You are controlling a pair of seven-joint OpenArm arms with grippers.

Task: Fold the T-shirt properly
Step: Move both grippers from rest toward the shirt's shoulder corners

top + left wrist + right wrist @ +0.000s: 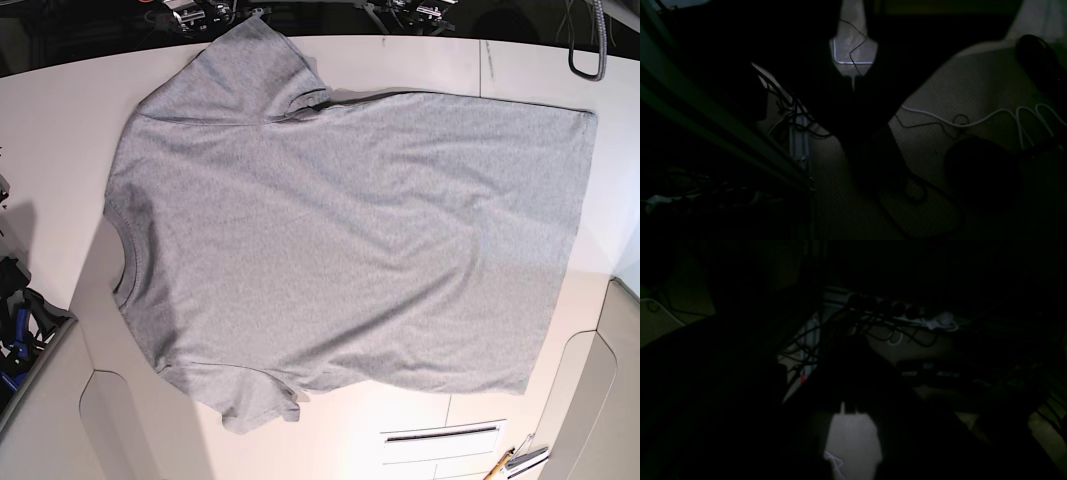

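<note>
Lying crosswise, grey T-shirt (340, 240), neck left

The right wrist view is so dark that its fingers (853, 373) melt into black, their edges mostly lost, and the thin pale line (835, 460) below them runs off the bottom edge. In the left wrist view, the fingers (853, 110) are a blurred silhouette, and the white cable (990, 115) leaves at the right edge. In the base view, the grey loop (588, 75) is cut off by the top edge, the dark clutter (22, 330) by the left. Any print on the T-shirt's (340, 240) underside is hidden.
</note>
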